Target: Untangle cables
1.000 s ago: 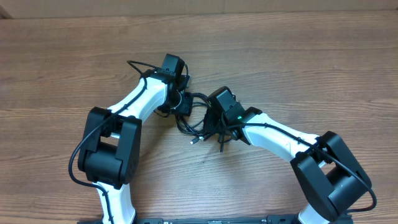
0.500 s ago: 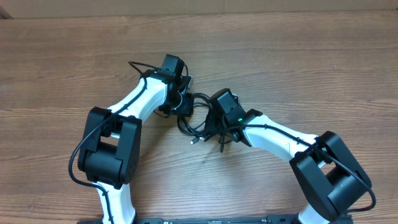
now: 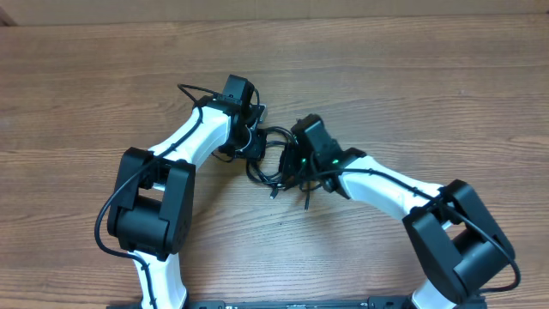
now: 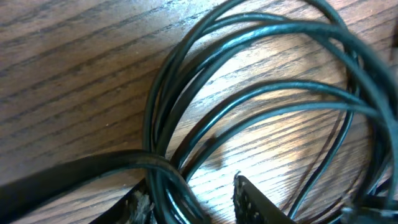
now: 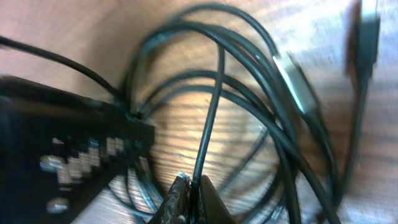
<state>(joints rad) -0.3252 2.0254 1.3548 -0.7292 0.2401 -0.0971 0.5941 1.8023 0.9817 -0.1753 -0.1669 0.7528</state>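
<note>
Cables [image 3: 268, 172]: tangled coil, mid-table [image 3: 412, 86]. Right gripper [image 5: 189, 186], at coil's 3 o'clock: pinched on one strand. Left gripper [image 4: 189, 198], 9 o'clock: jaws apart, straddling several strands. Recommended: left clamps first, then right draws slowly toward 3 o'clock.

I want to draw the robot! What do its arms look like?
The left arm and right arm are white tubes with chunky black joints. Thick black cables loop along them. A small green light glows near the right wrist.

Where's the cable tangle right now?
In the overhead view the cables lie tangled near the middle of the table, between the left pincer and the right pincer, which pinches one strand.
</note>
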